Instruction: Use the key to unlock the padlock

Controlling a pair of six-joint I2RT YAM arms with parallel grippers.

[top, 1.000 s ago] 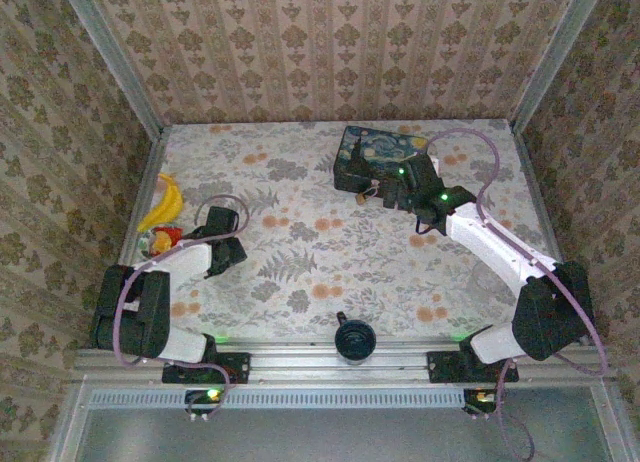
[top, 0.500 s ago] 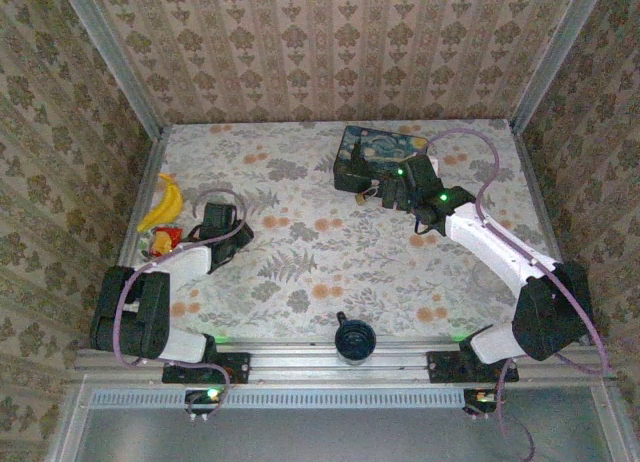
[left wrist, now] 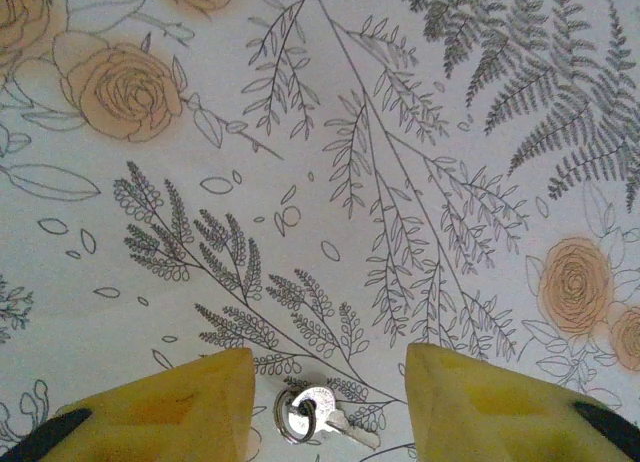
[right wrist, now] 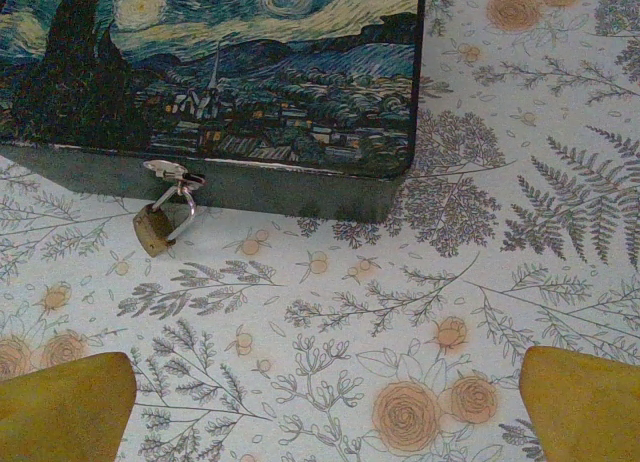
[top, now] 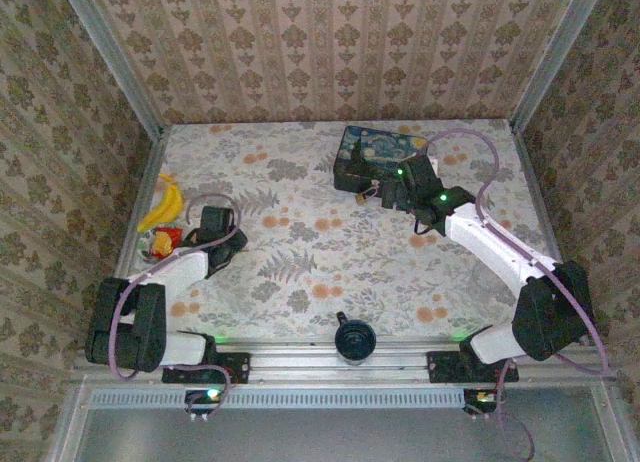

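**Before any turning, pinch the key square**

While I watch from overhead, the left fingers (top: 225, 244) hang low over the floral-printed tabletop (top: 300, 282) on its left side. They are well apart from the dark blue box painted with a swirly night sky (top: 378, 150) at the far right. The right fingers (top: 385, 194) sit just in front of that box. The tiny brass-coloured padlock with a thin silver shackle (top: 366, 193) hangs at its front edge, just beside them.

From the left wrist, the small silver key on its steel ring (left wrist: 318, 412) lies flat on the tabletop. The two yellow left fingers (left wrist: 170, 407) stand part-way apart on either side and touch neither end of it. I judge the step in hand to be picking it up. The blade slants off to the right, so I'd want the pads to meet the flat head near the ring. I'd go low enough to catch thin metal and close slowly, so it can't skid or pivot out.

From the right wrist, the padlock (right wrist: 152, 229) hangs tilted from a silver hasp (right wrist: 167, 169) on the box's front wall, its shackle apparently closed. The right fingers (right wrist: 65, 407) are spread wide, holding nothing. I'd have them steady the lock body before the key arrives. I can't make out the keyhole.
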